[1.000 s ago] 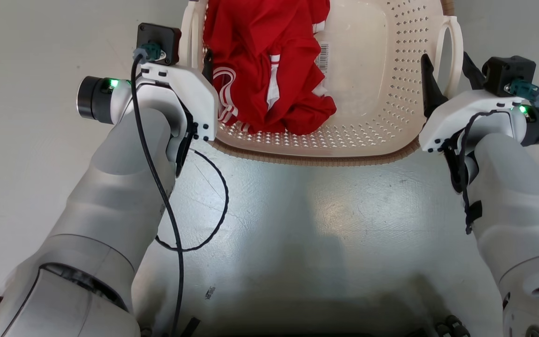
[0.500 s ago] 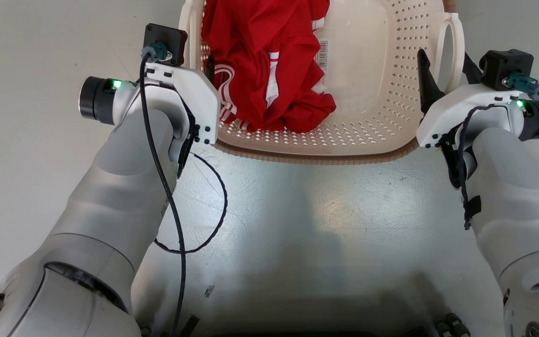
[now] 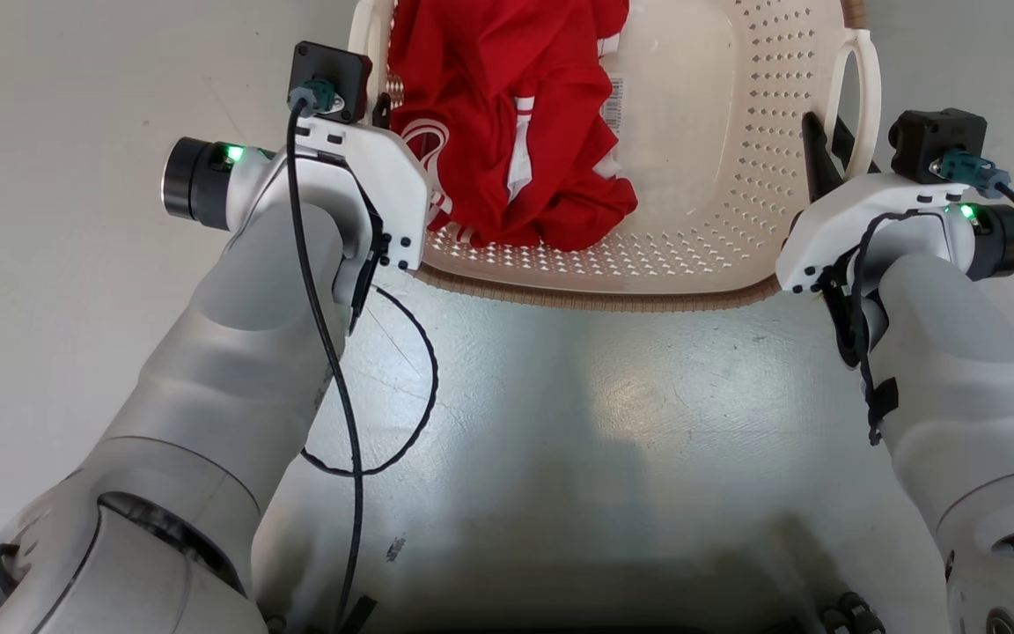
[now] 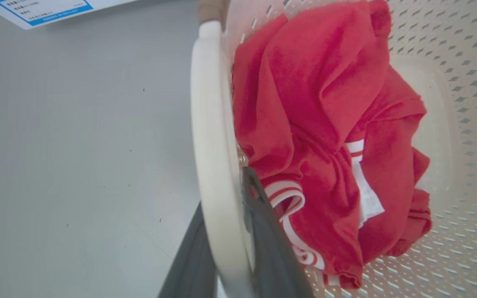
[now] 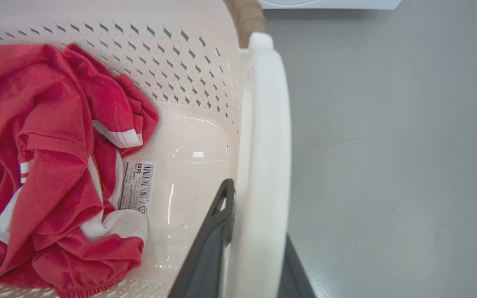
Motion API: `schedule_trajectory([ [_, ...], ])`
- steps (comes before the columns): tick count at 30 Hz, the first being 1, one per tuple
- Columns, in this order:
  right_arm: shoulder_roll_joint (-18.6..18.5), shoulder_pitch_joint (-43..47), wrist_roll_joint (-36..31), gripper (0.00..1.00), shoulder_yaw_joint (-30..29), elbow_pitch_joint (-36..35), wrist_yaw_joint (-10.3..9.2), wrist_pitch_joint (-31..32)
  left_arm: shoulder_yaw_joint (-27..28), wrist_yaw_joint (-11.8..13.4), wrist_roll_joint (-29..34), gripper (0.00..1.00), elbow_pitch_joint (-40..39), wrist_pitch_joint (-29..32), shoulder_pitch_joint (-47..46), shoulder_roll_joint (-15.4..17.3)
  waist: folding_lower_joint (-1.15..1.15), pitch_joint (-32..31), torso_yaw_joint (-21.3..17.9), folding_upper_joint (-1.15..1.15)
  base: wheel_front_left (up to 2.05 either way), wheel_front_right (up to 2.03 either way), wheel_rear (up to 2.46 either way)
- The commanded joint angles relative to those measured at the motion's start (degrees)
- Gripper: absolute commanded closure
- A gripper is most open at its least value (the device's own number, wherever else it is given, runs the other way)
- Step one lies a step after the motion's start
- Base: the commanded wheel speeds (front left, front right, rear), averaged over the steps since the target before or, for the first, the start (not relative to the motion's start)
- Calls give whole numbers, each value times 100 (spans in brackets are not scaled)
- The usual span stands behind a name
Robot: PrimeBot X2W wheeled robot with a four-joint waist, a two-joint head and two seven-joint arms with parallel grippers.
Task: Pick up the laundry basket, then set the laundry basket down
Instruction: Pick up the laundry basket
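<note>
The laundry basket is cream-white and perforated with a brown woven-look rim. It sits at the top of the head view with a red garment in its left half. My left gripper is at the basket's left loop handle. In the left wrist view its two dark fingers press that handle from both sides, so the left gripper is shut on it. My right gripper is shut the same way on the right loop handle, one finger inside the basket and one outside. Its own view shows the right gripper from the wrist.
Smooth grey floor lies all around. A black cable loop hangs from my left forearm. A barcode sticker is on the basket's bottom. A white appliance edge lies beyond the basket. A blue-printed sheet lies off to the far left.
Both wrists have shifted inward toward the basket. The right gripper's fingers, spread wide around the handle before, have closed onto it. The basket has barely moved.
</note>
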Motion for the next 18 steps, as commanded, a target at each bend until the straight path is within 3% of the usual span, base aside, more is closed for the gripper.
schedule_trajectory([
  [1,93,163,40,100,216,48,31,-53,-46,73,-38,100,-132,-41,28,139,0,-43,7,0,0,0,0],
  [18,93,352,584,100,1025,287,31,259,-524,217,-589,100,-289,45,534,139,0,-639,5,0,0,0,0],
])
